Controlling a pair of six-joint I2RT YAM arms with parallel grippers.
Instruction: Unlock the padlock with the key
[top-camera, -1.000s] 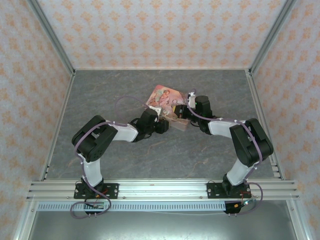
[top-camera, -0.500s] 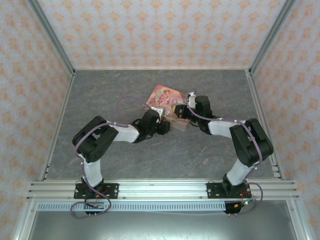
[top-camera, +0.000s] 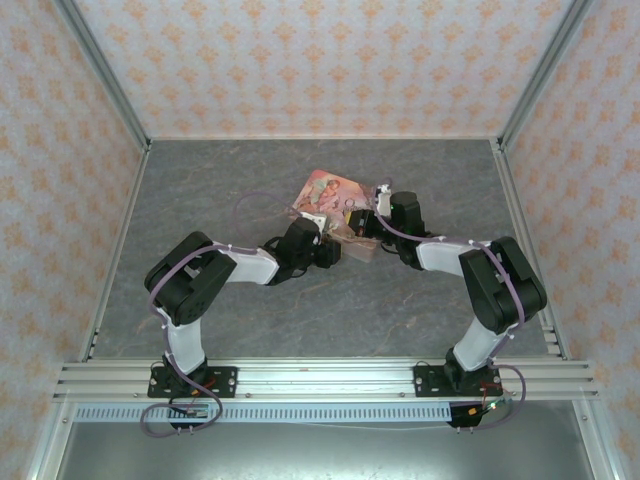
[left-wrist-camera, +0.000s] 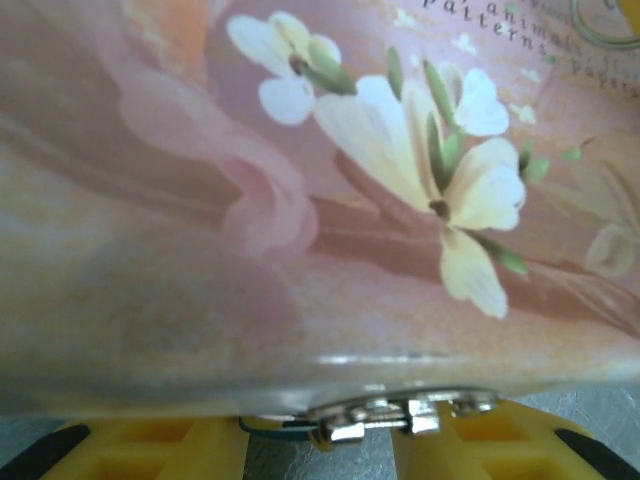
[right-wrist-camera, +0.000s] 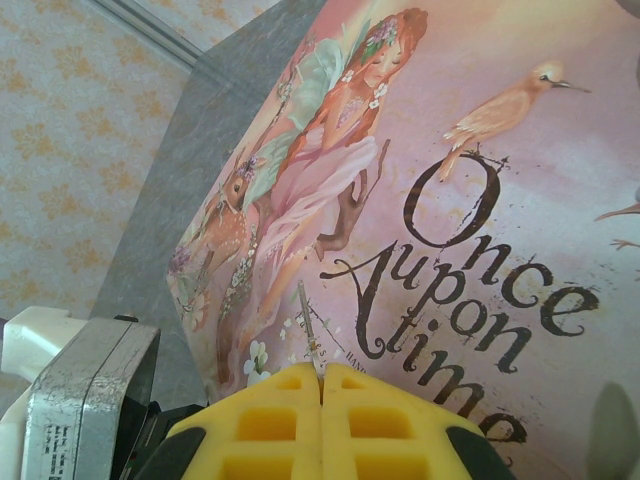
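Observation:
The pink picture-printed tin (top-camera: 326, 190) lies mid-table with both grippers at its near edge. My right gripper (right-wrist-camera: 322, 378) is shut on the key (right-wrist-camera: 309, 325), whose thin metal blade sticks out of the closed yellow pads (right-wrist-camera: 270, 420) over the tin's lid (right-wrist-camera: 480, 170). My left gripper (left-wrist-camera: 320, 440) is pressed against the tin's side (left-wrist-camera: 300, 200). A dark teal sliver of the padlock (left-wrist-camera: 275, 428) and a small metal fitting (left-wrist-camera: 400, 415) span the narrow gap between its yellow fingers (left-wrist-camera: 150, 450). In the top view the left gripper (top-camera: 335, 250) and right gripper (top-camera: 372, 222) almost meet.
Grey stone-patterned tabletop (top-camera: 200, 200) spreads around the tin, inside patterned walls (top-camera: 320, 60) with metal posts. An aluminium rail (top-camera: 320, 378) runs along the near edge by the arm bases. The left arm's grey housing (right-wrist-camera: 80, 400) sits close beside the right gripper.
The left arm has crept slightly to the right, closer to the tin. The right arm and the tin look unchanged.

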